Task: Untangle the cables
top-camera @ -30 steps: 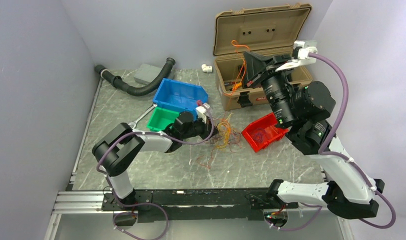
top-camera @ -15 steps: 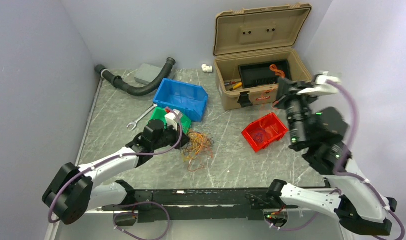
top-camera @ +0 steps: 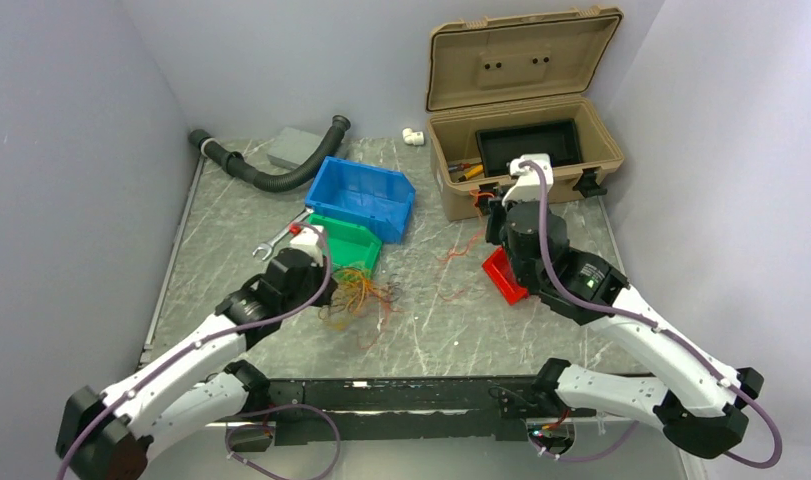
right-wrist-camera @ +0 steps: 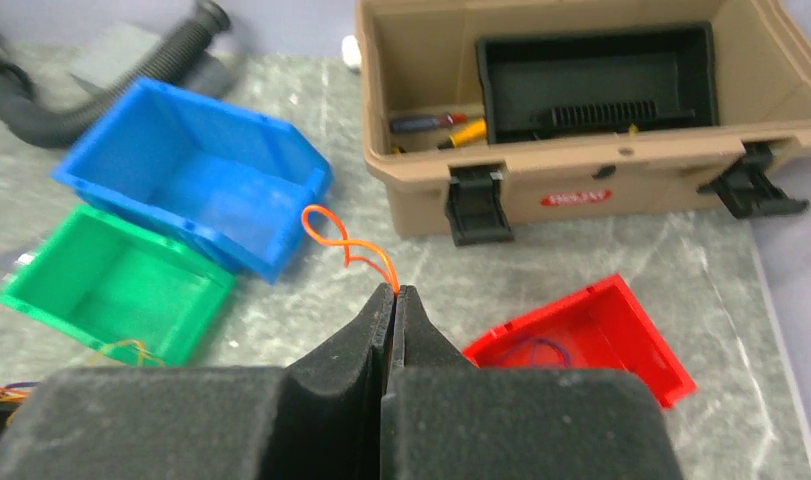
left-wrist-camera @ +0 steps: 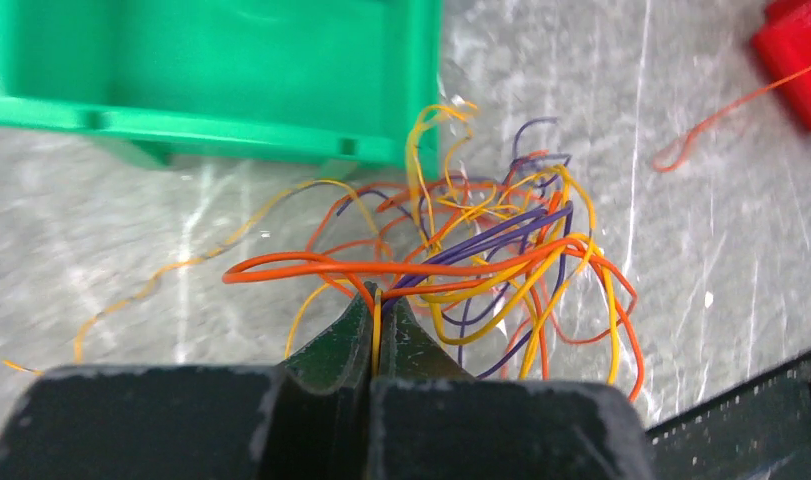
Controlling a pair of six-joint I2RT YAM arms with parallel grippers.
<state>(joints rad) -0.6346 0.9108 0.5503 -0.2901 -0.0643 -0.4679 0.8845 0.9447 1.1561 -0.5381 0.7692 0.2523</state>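
Though outstretched, left claw point(left-wrist-camera: 375, 302) tight on cables point(left-wrist-camera: 451, 267)

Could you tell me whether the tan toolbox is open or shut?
Open: the toolbox has its lid raised at the back, showing the black tray inside.

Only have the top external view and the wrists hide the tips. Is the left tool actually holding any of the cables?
Observer: Yes. The left wrist view shows the left tool shut on several orange, purple and yellow wires at the near edge of the tangle.
Operator: And the right one?
Observer: The right tool is shut on a single orange wire, which curls up from its tips.
Operator: Anything in the red bin? The arm covers it for me.
Observer: A loop of purple wire lies inside the red bin.
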